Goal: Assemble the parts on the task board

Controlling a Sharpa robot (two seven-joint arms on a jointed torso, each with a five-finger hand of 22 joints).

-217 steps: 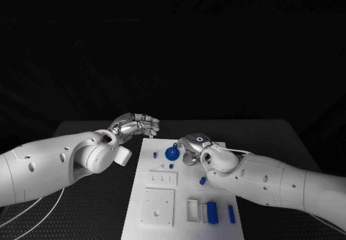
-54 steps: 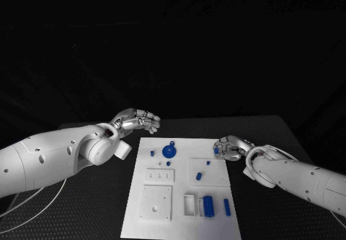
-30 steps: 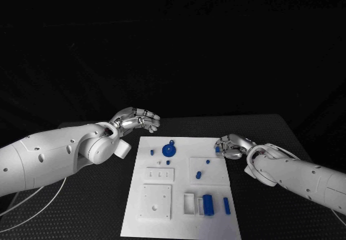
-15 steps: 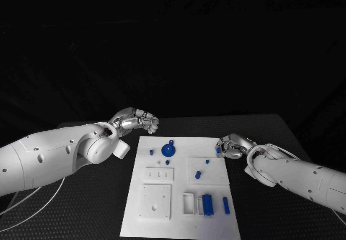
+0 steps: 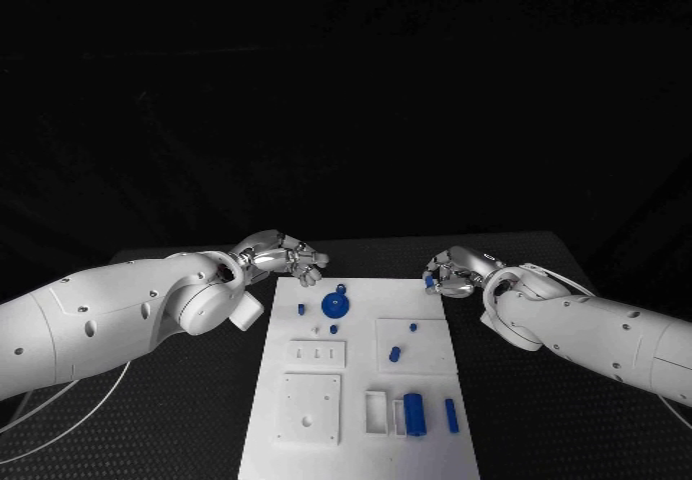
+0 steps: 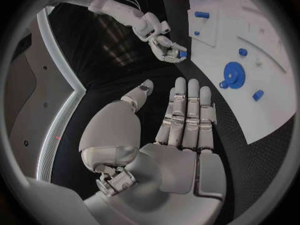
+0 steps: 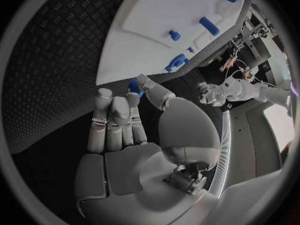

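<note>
- Head view: the task board (image 5: pixel 433 400) lies in the middle of the black table (image 5: pixel 173 400), running from the centre toward 6 o'clock.
- On it a blue wheel-shaped part (image 5: pixel 336 301) sits near the far end, with a small blue peg (image 5: pixel 302 309) just at its 9 o'clock and another small peg (image 5: pixel 333 328) at its 6 o'clock.
- A blue oval part (image 5: pixel 394 353) rests on a raised white square at mid-board. A thick blue cylinder (image 5: pixel 414 413) and a thin blue bar (image 5: pixel 450 415) lie side by side near the 6 o'clock end.
- The left hand (image 5: pixel 280 257) hangs at the board's far corner at about 10 o'clock, its fingers curled forward; whether anything is in it I cannot tell here.
- The right hand (image 5: pixel 450 272) is at the board's far corner at about 1 o'clock, pinching a small blue part (image 5: pixel 431 283) between thumb and a finger.
- Left wrist view: the left hand (image 6: pixel 178 135) has its fingers stretched out, side by side, thumb apart, with nothing in it. The board (image 6: pixel 275 85) and the wheel (image 6: pixel 234 75) lie beyond the fingertips; the other hand (image 6: pixel 164 44) holds the blue piece (image 6: pixel 182 53).
- Right wrist view: the right hand (image 7: pixel 125 135) nips the blue piece (image 7: pixel 134 86) between thumb and one fingertip, the other fingers bent, just off the board's edge (image 7: pixel 150 65).
</note>
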